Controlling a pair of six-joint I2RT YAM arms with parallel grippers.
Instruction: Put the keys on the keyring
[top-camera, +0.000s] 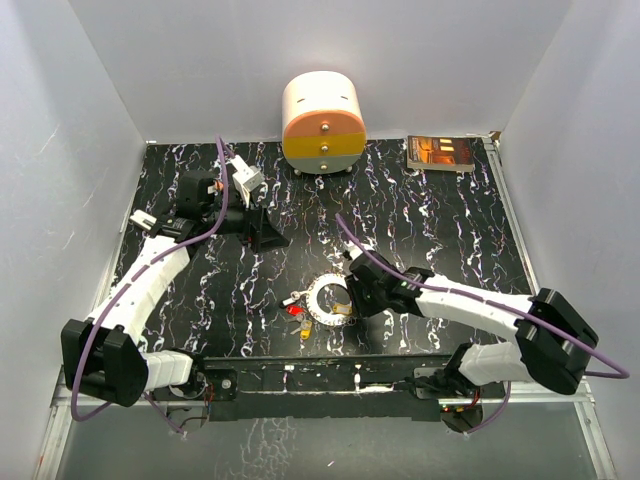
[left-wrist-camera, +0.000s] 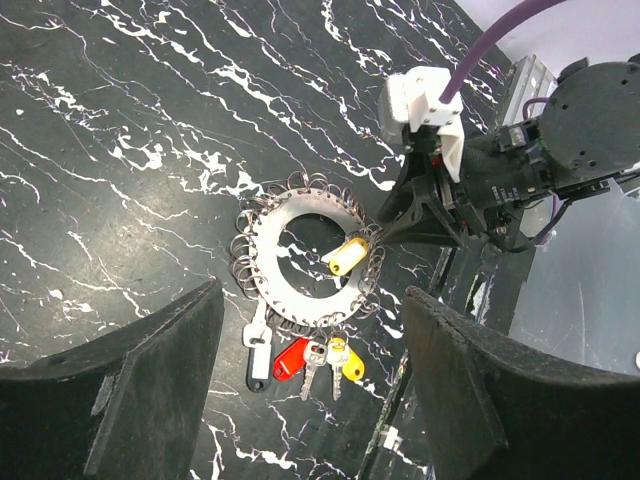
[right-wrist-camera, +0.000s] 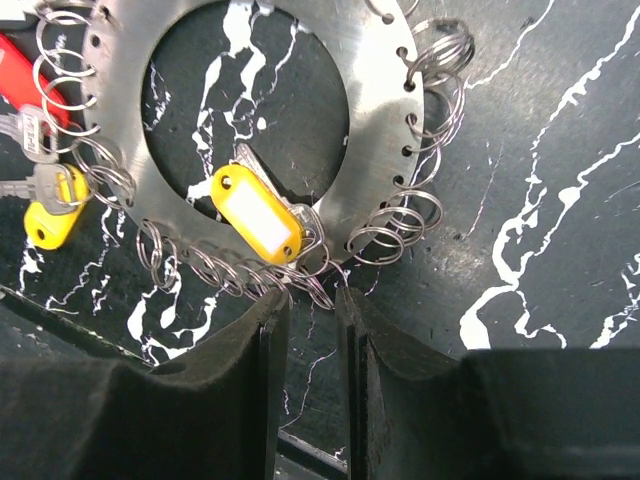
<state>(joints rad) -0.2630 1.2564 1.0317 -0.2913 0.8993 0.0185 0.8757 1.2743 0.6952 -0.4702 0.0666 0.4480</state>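
Flat silvery metal keyring (right-wrist-camera: 380, 130) fringed with wire loops on black white-veined tabletop (top-camera: 440, 220), near centre, yellow-tagged key (right-wrist-camera: 255, 213) across its inner edge, red-tagged key (left-wrist-camera: 292, 358) at its near-left rim, right pincer (right-wrist-camera: 312, 295) narrowly parted at its right rim, left pincer (left-wrist-camera: 312, 295) wide, far left.

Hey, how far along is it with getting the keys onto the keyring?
Done, apparently: a red key and a small yellow key hang from loops around the keyring. In hand: a yellow-tagged key lies across the inner rim, just ahead of the right end effector, which grips nothing. Left to do: hooking it on, if it isn't already.
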